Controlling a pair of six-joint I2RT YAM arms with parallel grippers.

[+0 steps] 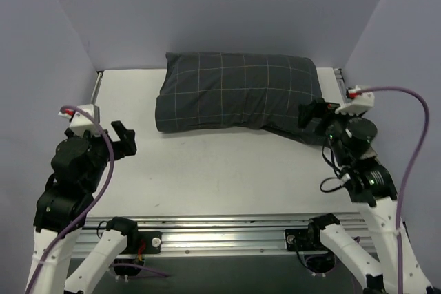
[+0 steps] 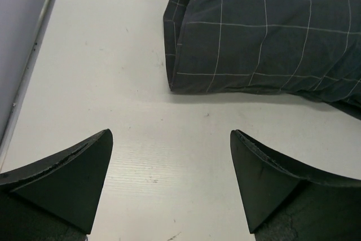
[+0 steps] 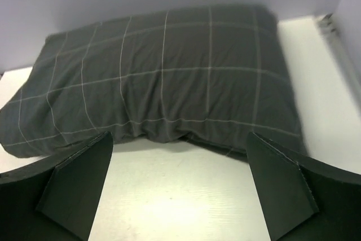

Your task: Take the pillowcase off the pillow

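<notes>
left gripper [image 2: 170,132] wide, empty | right gripper [image 3: 179,135] wide, empty, near pillowcase [image 3: 163,71]

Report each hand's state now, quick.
Left hand: open, holding nothing, short of the pillowcase.
Right hand: open, holding nothing, facing the pillowcase's near edge.

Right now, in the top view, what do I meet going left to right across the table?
Left arm, jaws open → pillowcase → right arm, jaws open.
</notes>
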